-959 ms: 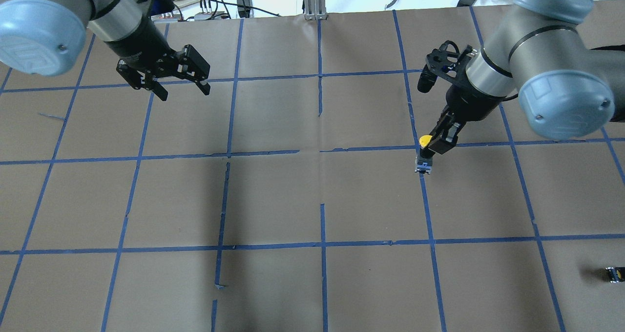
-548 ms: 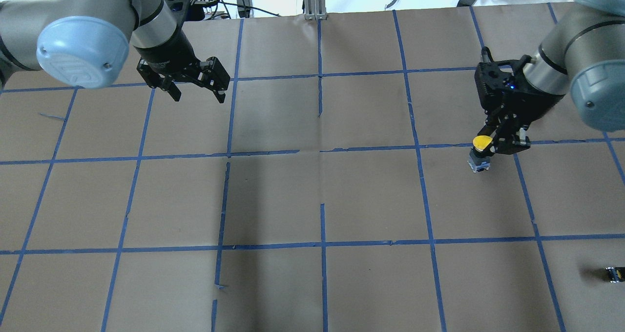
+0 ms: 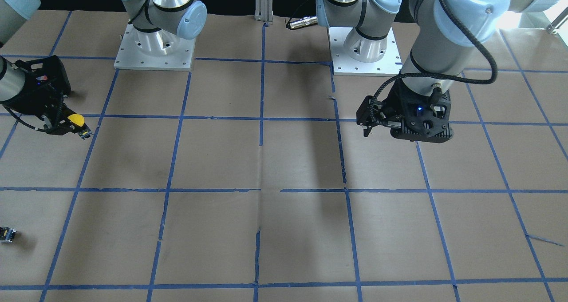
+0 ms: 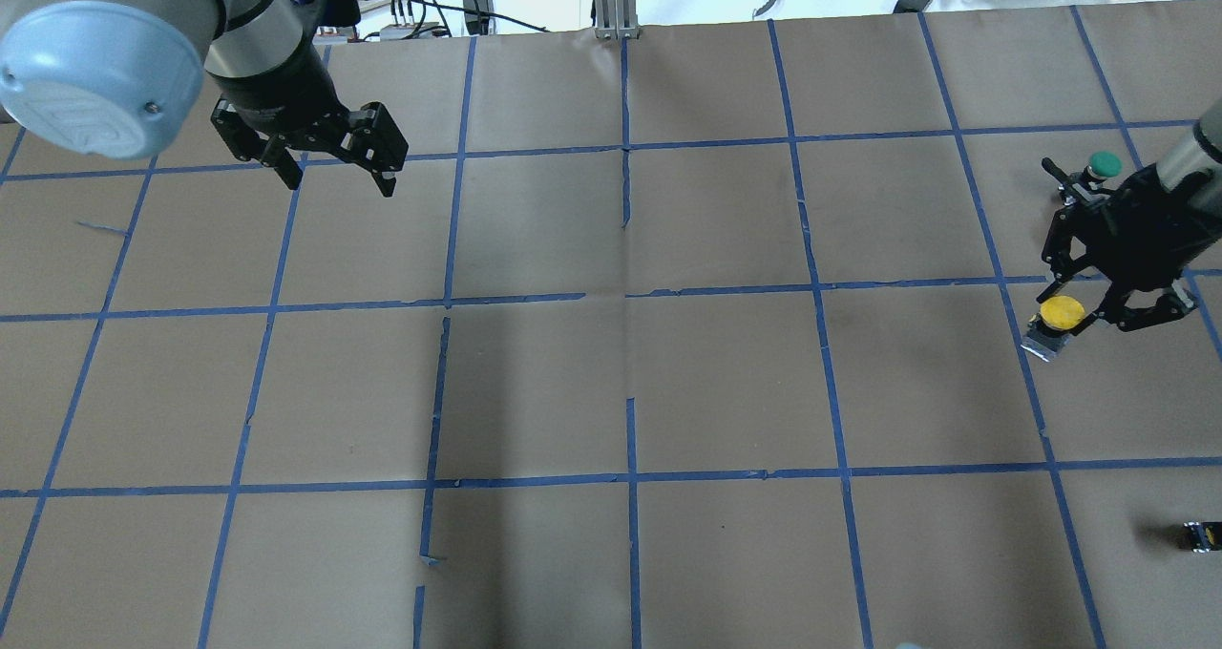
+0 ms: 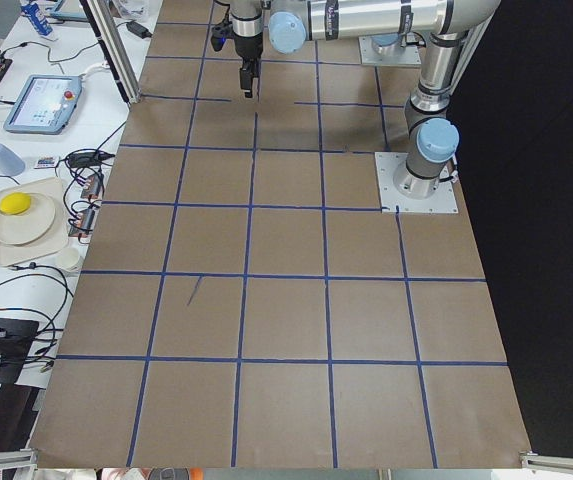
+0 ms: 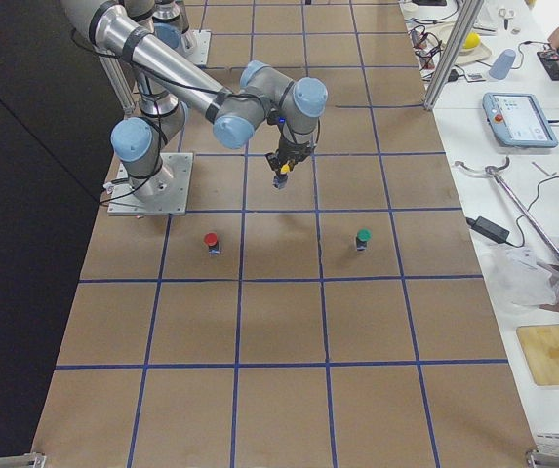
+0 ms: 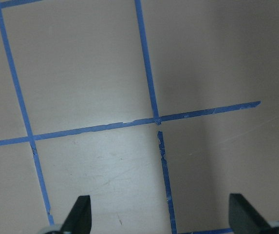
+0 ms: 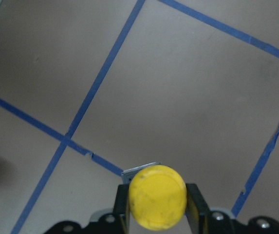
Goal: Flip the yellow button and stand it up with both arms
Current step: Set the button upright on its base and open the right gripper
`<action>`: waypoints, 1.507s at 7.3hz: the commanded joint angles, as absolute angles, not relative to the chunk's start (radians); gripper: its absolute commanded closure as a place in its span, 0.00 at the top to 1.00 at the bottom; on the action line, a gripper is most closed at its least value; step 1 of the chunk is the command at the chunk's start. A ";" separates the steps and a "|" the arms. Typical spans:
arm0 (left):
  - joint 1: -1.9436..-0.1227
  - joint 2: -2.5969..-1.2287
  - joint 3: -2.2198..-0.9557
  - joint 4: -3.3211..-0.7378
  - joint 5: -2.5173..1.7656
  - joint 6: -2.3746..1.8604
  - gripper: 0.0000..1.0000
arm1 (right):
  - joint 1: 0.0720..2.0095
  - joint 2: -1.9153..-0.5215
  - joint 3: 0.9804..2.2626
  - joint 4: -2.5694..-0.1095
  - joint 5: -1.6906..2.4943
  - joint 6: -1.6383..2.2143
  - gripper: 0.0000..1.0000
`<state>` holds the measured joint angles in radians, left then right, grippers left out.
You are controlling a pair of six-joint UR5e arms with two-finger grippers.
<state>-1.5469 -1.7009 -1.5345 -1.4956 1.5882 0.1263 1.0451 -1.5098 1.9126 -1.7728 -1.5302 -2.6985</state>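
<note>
**Operator:** Where is the yellow button [image 8: 158, 202] right now?

**Spotter:** Your right gripper [image 4: 1084, 315] has it, out at the right edge of the table [image 4: 611, 391] as the overhead view shows it. The fingers [image 8: 194, 204] are clamped on either side of it, just under the yellow cap [image 4: 1062, 312]. It looks lifted clear of the table, though I can't be sure of the gap.

**Operator:** How does it lie in the jaws?

**Spotter:** The cap is uppermost, facing back at your right wrist camera. So the long axis runs roughly along the fingers and is tilted. The grey base [image 4: 1041, 342] points down and somewhat toward the table's middle. That base is the free end.

**Operator:** And the left gripper [image 4: 338, 181]?

**Spotter:** It hangs with its jaws spread wide and nothing between them, far over on the left side. It is well apart from the button, with several grid squares between. Your left wrist camera sees only bare table and blue tape lines [image 7: 151, 73].

**Operator:** So what does the next move turn on?

**Spotter:** On that gap, I'd judge. Only the right gripper is at the button. Either you carry the button toward the centre, or you bring the left gripper across. The left jaws would have to take the body from the base side, because the right fingers occupy the neck. Mind the green-capped button [image 4: 1105, 163] standing just behind your right gripper; a careless swing could knock it.
</note>
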 commanded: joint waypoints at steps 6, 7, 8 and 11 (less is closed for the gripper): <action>-1.529 -1.678 -1.519 -1.578 1.526 0.058 1.00 | 0.828 -1.339 1.896 -1.921 -1.602 -3.422 0.29; -1.529 -1.681 -1.517 -1.577 1.526 0.058 1.00 | 0.828 -1.330 1.881 -1.922 -1.598 -3.437 0.29; -1.528 -1.681 -1.516 -1.577 1.528 0.058 1.00 | 0.828 -1.310 1.876 -1.924 -1.598 -3.433 0.33; -1.528 -1.681 -1.517 -1.568 1.543 0.057 1.00 | 0.828 -1.272 1.878 -1.937 -1.597 -3.435 1.00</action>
